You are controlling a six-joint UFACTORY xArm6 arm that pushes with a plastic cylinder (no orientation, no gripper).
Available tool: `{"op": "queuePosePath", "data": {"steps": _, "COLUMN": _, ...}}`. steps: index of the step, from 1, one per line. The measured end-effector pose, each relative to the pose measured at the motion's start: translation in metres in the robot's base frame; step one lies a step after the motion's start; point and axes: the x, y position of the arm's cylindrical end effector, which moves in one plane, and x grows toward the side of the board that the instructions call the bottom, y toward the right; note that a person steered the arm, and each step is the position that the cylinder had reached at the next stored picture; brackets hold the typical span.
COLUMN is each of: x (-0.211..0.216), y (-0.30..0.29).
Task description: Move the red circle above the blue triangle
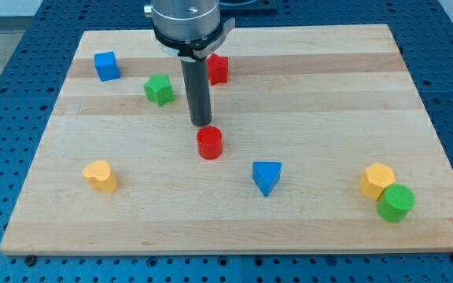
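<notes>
The red circle (209, 143) lies near the board's middle. The blue triangle (267, 177) lies to its lower right, apart from it. My tip (201, 124) stands just above the red circle's upper edge, close to it or touching; I cannot tell which. The dark rod rises from there to the view's top.
A red block (218, 69) is partly hidden behind the rod. A green star-like block (159, 90) and a blue cube (107, 66) lie at upper left. A yellow block (101, 175) lies at left. A yellow hexagon (377, 180) touches a green circle (395, 203) at lower right. The wooden board (329, 94) lies on a blue table.
</notes>
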Motion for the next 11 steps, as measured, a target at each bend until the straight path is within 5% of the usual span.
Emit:
{"op": "queuePosePath", "data": {"steps": 6, "x": 0.046, "y": -0.034}}
{"op": "queuePosePath", "data": {"steps": 9, "x": 0.036, "y": 0.074}}
{"op": "queuePosePath", "data": {"steps": 11, "x": 0.037, "y": 0.08}}
